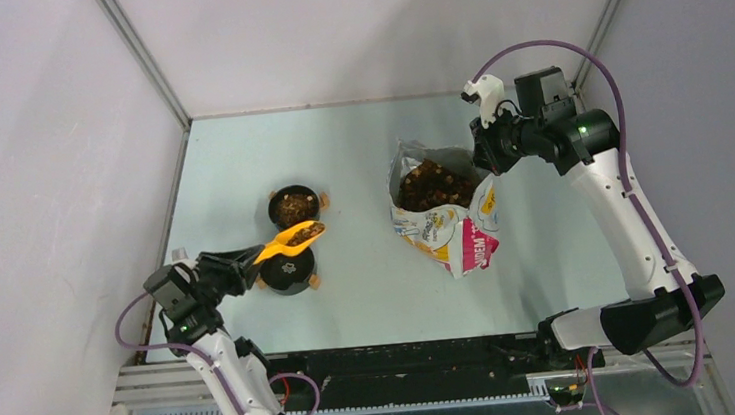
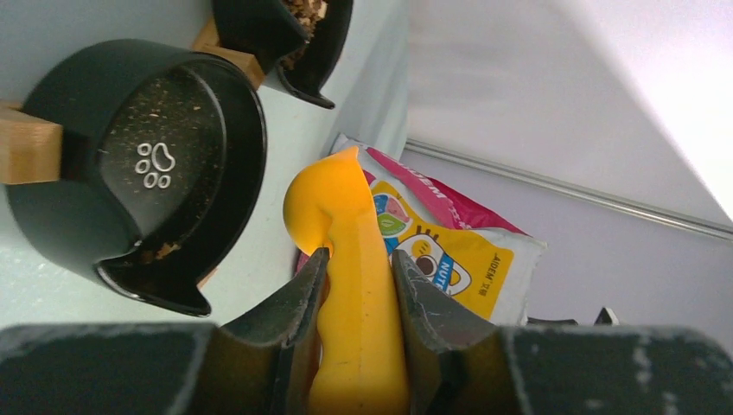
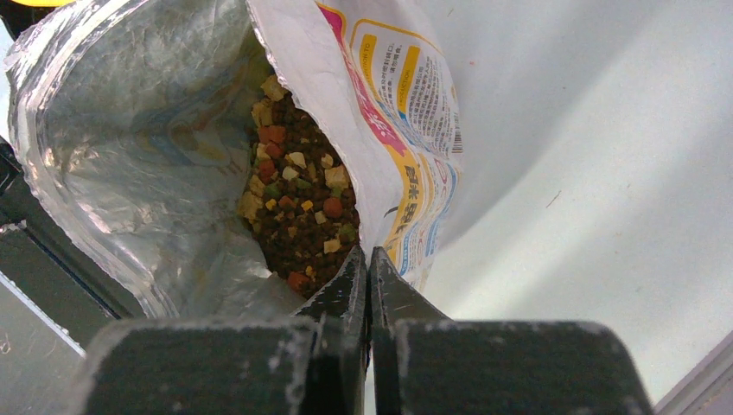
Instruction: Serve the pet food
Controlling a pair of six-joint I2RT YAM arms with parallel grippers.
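Left fingers [image 1: 251,261]: are gripping the handle of the orange scoop [image 1: 293,239] from both sides, at the lower left of the top view; in the left wrist view the yellow-orange handle is filling the gap between them.
Scoop: is pointing toward the middle of the frame, its cup hanging over the spot between the two bowls and carrying a small brown load.
Right fingers [image 3: 369,259]: are pressing together on the upper right rim of the bag [image 1: 462,239], pinching its printed wall and holding the mouth agape.
Pet food [image 3: 298,207]: is lying mostly inside the bag as a dark brown heap dotted with tan, red and green bits; some is sitting in the scoop's cup and some in the far bowl.
Bag: is standing right of centre on the surface [image 1: 371,287], mouth facing the upper part of the frame, silver lining showing.
Far bowl [image 1: 293,205]: is standing left of centre, black, holding brown pellets.
Near bowl [image 1: 287,271]: is sitting just below the far one, touching a wooden block; its floor is showing a white paw print and crumbs.
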